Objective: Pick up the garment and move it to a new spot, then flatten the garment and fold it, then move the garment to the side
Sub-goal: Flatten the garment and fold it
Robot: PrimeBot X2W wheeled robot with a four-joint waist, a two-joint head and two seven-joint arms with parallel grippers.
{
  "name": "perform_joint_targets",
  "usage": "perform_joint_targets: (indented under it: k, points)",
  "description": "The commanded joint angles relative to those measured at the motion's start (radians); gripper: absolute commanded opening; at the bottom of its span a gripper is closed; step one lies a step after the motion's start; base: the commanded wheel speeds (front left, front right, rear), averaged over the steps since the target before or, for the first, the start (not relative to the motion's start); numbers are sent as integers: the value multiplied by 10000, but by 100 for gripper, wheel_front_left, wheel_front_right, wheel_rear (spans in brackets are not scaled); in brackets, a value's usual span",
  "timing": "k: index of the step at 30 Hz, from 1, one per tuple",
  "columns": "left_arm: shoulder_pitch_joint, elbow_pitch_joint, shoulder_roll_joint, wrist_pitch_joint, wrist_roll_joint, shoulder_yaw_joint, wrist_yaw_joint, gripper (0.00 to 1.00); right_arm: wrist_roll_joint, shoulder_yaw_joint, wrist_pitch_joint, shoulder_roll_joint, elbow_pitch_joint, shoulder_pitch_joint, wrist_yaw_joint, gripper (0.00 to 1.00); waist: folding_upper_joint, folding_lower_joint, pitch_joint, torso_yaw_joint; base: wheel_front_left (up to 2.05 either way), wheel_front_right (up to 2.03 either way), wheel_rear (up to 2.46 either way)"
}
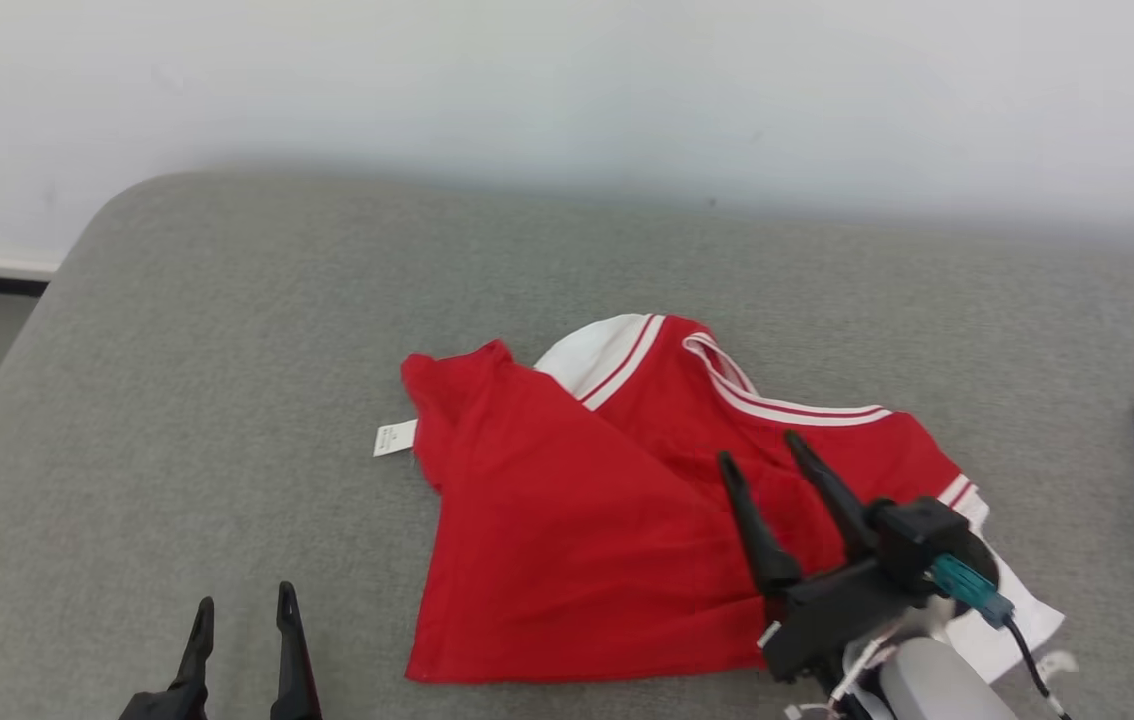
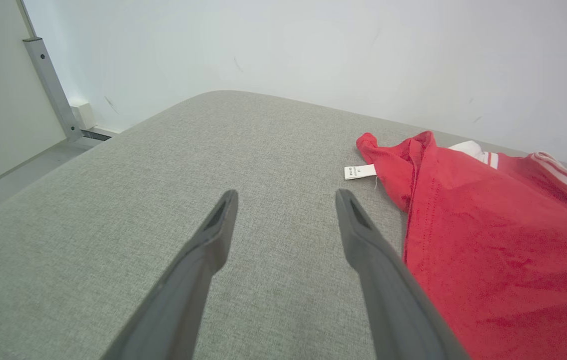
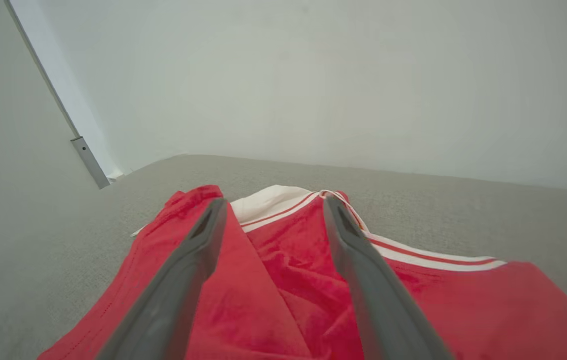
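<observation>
Grey desk (image 1: pixel 227 350) carries the red garment (image 1: pixel 567 520), half folded, in the head view; the right tool (image 1: pixel 758 447) hangs spread over it. Left wrist view: left tool (image 2: pixel 286 192) spread beside it. Right wrist view: fingers (image 3: pixel 363 280) apart above red cloth.

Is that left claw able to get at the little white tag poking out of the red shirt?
Probably yes: the left gripper stands open, and bare grey cushion lies between it and the white tag.
</observation>
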Motion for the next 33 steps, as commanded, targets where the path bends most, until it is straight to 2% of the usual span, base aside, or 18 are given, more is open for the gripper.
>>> perform_joint_targets:
  k: [1,9,15,24,29,33]
  points:
    - [194,55,-5,-31,99,54,-54,100,-222,-390,-7,80,-125,329,-25,100,0,1,-313,-575,0,0,0]
    - [372,82,-7,-31,266,428,-109,100,-1513,-2303,-5,465,-828,1656,-25,100,0,1,-573,-1469,0,0,0]
    - [444,145,-2,-31,413,638,-190,100,-1952,-3159,-5,768,-1204,2198,-25,100,0,1,-707,-1908,0,0,0]
    - [784,147,-4,-31,500,810,-324,100,-2180,-3579,-5,911,-1435,2580,-25,100,0,1,-863,-2337,0,0,0]
    - [797,176,-4,-31,628,754,-371,100,-2195,-4031,-5,948,-1536,2656,-25,100,0,1,-864,-2393,0,0,0]
    - [740,173,-4,-31,651,682,-362,100,-2102,-3906,-5,960,-1522,2616,-25,100,0,1,-847,-2374,0,0,0]
